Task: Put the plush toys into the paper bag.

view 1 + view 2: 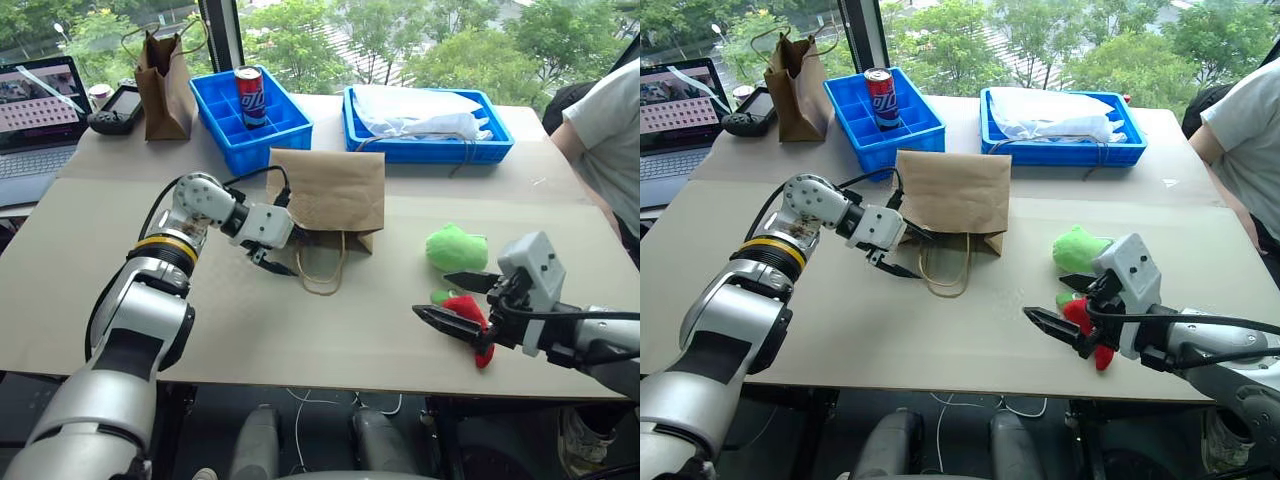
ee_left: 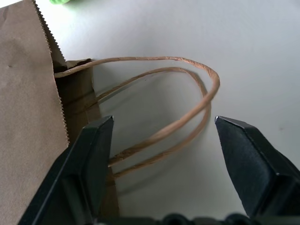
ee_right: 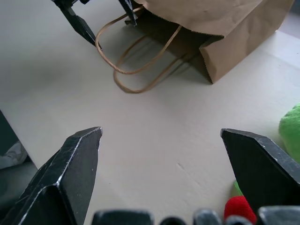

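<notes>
Toys were both outside: green plush [image 1: 456,247] and red chili [image 1: 472,322] lay right of my flat paper bag [image 1: 328,190]. Left gripper [image 2: 164,133] straddled its handles [image 2: 187,105], unclamped; right gripper [image 3: 161,154] gaped wide, empty.

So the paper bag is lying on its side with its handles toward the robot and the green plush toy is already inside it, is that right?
Not quite. The paper bag does lie on its side with its handles toward the robot, but the green plush toy is not inside it. It sits on the table to the right of the bag, beside the red chili toy, as the left eye view shows.
</notes>
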Available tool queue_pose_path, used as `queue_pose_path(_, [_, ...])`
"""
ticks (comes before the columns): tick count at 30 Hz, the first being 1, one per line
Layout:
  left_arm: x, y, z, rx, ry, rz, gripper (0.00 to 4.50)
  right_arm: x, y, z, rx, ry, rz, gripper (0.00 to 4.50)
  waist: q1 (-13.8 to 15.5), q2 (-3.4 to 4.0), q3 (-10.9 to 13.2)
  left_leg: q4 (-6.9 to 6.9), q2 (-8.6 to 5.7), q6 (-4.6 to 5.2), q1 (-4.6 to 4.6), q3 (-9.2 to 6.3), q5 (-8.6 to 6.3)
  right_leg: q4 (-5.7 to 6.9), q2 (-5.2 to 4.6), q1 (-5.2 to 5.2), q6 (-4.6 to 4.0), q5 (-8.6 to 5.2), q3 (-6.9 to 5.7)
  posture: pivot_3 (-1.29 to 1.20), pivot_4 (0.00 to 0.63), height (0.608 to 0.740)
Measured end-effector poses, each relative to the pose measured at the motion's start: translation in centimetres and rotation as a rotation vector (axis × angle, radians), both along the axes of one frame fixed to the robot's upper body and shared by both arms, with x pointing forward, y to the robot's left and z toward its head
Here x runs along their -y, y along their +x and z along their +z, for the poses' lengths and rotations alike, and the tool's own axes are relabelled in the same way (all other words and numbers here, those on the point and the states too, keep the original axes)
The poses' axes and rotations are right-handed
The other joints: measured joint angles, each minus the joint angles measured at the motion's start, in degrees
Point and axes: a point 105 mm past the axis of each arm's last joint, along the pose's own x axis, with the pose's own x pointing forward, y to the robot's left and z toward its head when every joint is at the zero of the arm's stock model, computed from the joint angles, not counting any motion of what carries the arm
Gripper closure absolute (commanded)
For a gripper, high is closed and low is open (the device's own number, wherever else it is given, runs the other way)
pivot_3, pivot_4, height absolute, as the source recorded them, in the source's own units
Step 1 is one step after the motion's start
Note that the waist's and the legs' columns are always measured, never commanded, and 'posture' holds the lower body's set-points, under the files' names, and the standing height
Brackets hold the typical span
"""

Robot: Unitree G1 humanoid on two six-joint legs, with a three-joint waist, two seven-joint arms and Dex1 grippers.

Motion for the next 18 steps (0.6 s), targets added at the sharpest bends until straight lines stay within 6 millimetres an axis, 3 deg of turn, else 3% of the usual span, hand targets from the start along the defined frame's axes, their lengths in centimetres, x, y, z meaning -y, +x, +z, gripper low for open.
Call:
queue_pose_path(5, [1.0, 0.5, 2.6, 0.048, -0.085, -0.005, 4.28, 0.4, -0.2, -0.8, -0.012, -0.027, -0.026, 0.00, -0.19, 0.00, 0.00, 0.00, -0.01, 0.00, 0.00, -0.03, 0.00, 0.02, 0.00, 0.00, 0.00, 0.00, -0.01, 0.00, 0.150, 0.694])
queue_pose_path(6, [1.1, 0.5, 2.8, 0.039, -0.096, -0.006, 4.47, 0.5, -0.2, -0.7, -0.008, -0.029, -0.028, 0.00, -0.21, 0.00, 0.00, 0.00, -0.01, 0.00, 0.00, -0.04, 0.00, 0.03, 0.00, 0.00, 0.00, 0.00, -0.02, 0.00, 0.150, 0.694])
queue_pose_path(11, [1.5, 0.3, 4.3, -0.039, -0.176, 0.001, 4.47, 0.1, -0.4, -1.2, -0.025, -0.017, -0.006, 0.00, -0.19, 0.00, 0.00, 0.01, -0.01, 0.00, -0.02, -0.10, 0.00, 0.06, 0.01, 0.00, 0.01, 0.00, -0.07, 0.00, 0.150, 0.694])
queue_pose_path(15, [1.5, -0.6, 8.6, -0.058, -0.222, 0.001, 4.47, -0.5, -1.2, -2.2, -0.068, 0.001, 0.022, 0.00, -0.40, 0.01, 0.00, 0.03, 0.00, 0.00, -0.19, -0.32, 0.00, 0.07, 0.02, -0.05, 0.01, -0.01, -0.20, 0.00, 0.150, 0.694])
queue_pose_path(18, [1.5, -1.8, 10.7, -0.078, -0.221, -0.006, 4.47, -0.8, -1.4, -2.6, -0.078, -0.001, 0.029, 0.00, -0.33, 0.03, -0.01, 0.05, -0.01, -0.01, -0.14, -0.43, 0.01, 0.10, 0.02, 0.04, 0.01, -0.01, -0.34, 0.00, 0.150, 0.694])
